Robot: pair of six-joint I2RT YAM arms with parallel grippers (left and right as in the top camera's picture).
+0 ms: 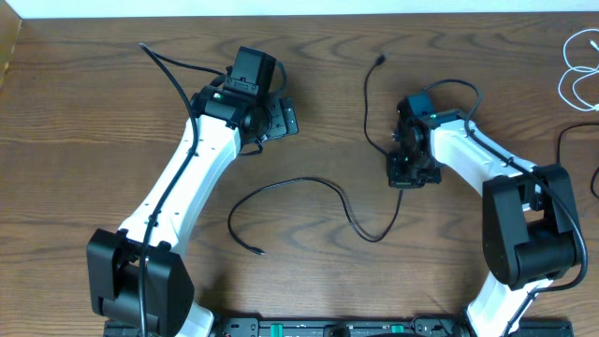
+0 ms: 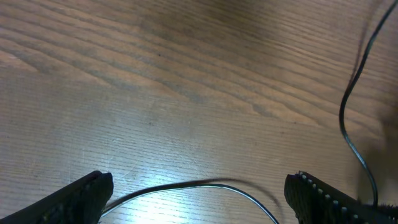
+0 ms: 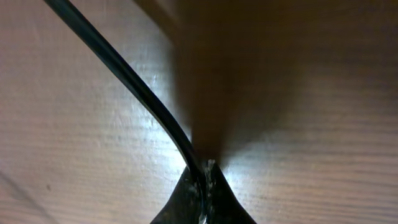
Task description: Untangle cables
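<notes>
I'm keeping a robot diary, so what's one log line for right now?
right claw: shut on black cable | left claw: open, holding nothing | white cable: far corner, apart from black one

long cable (image 1: 299, 181) lying on the table (image 1: 94, 94) between the two arms, right gripper (image 1: 409, 176) pinching its right part, left gripper (image 1: 285, 120) further left (fingers wide apart), coiled cable (image 1: 582, 70) at the table's far right edge

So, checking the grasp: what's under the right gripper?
The black cable runs into the shut right gripper, pinched at its tips over the wooden table. The cable's stretch past the tips is covered.
</notes>
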